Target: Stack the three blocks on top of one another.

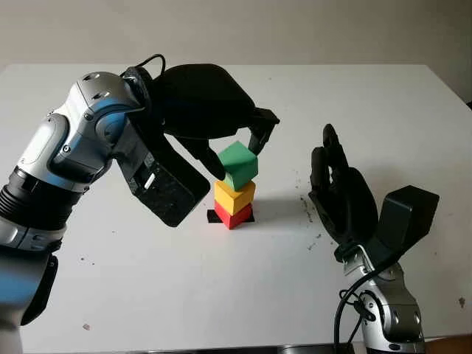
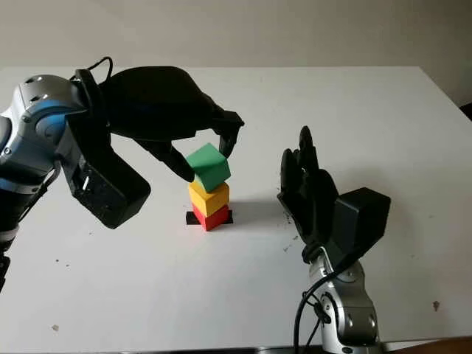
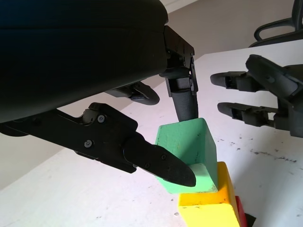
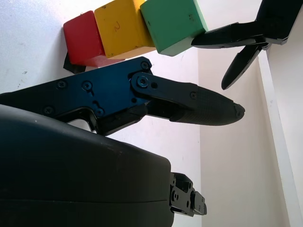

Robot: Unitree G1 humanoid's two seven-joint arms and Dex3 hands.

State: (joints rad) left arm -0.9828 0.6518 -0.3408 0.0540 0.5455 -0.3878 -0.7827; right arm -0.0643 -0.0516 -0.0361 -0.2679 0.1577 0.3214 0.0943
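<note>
My left hand (image 1: 237, 151) grips the green block (image 1: 239, 165), one black finger on each side (matte cube, tilted, one corner up). It sits atop the yellow block (image 1: 234, 196), itself on the red block (image 1: 233, 215), mid-counter (image 1: 147, 295) on a small black marker (image 1: 213, 217). My right hand (image 1: 341, 193) is open, upright, right of the stack.

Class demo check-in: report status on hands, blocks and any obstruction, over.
Left hand shut on green block, tilted atop yellow block on red block. Right hand open, beside the stack. Nothing in the way.
</note>
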